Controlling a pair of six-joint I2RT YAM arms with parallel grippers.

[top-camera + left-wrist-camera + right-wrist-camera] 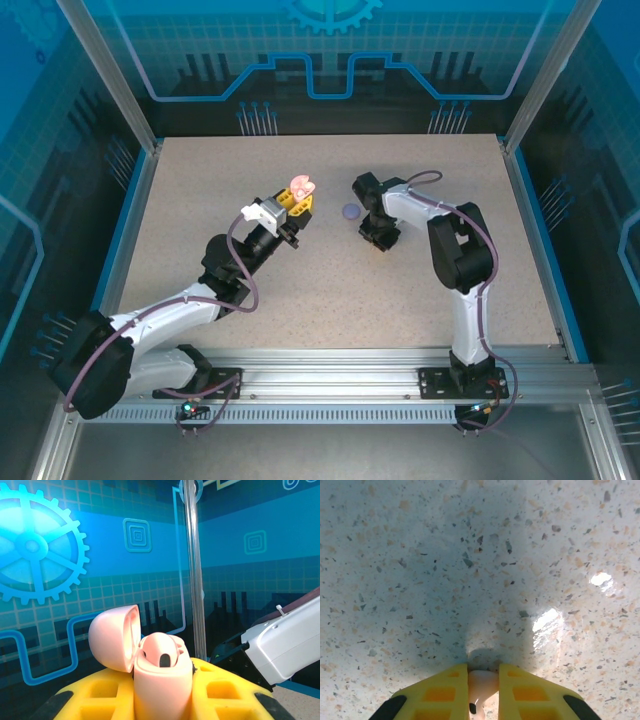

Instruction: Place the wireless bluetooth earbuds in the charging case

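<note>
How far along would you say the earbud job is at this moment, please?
Done: the pink case is open, held up in the left gripper. In hand: the right gripper straddles a pale earbud on the table. Left: seating it; the purple disc sits aside.

I work over a pale, speckled table (pixel 180 205) edged in blue; two glare spots (pixel 547 620) shine on it. Beyond it stands a blue wall (pixel 250 510) printed with a gear (pixel 35 545), with a metal post (pixel 193 555) in front of it.

A speckled beige table (pixel 200 190) sits within blue walls (pixel 200 60) printed with gears (pixel 35 545).
</note>
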